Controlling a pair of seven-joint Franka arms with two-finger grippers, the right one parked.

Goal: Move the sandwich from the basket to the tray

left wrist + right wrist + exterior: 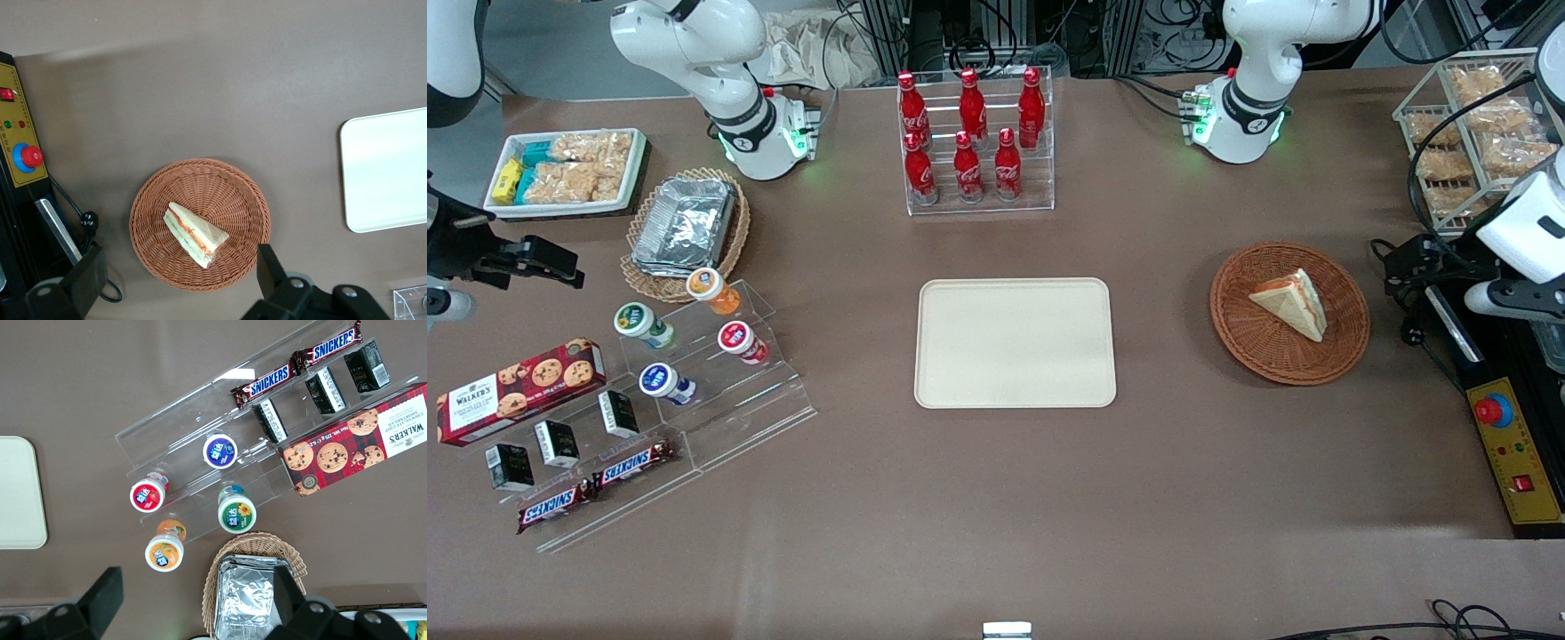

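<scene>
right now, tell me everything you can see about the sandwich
The sandwich is a small triangular wedge of white bread with orange-red and green filling showing along its cut edge. It lies on its side in the basket, a round reddish-brown wicker one, touching only the weave. It sits apart from the tray. The gripper hovers open above the basket, its fingers clear of the sandwich.

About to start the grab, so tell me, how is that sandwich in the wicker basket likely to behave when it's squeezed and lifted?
The sandwich looks like soft bread, so it probably squashes under firm fingers. Its layered filling may slide apart. It lies flat in the basket, so rolling seems unlikely. The gripper hangs open above it.
</scene>
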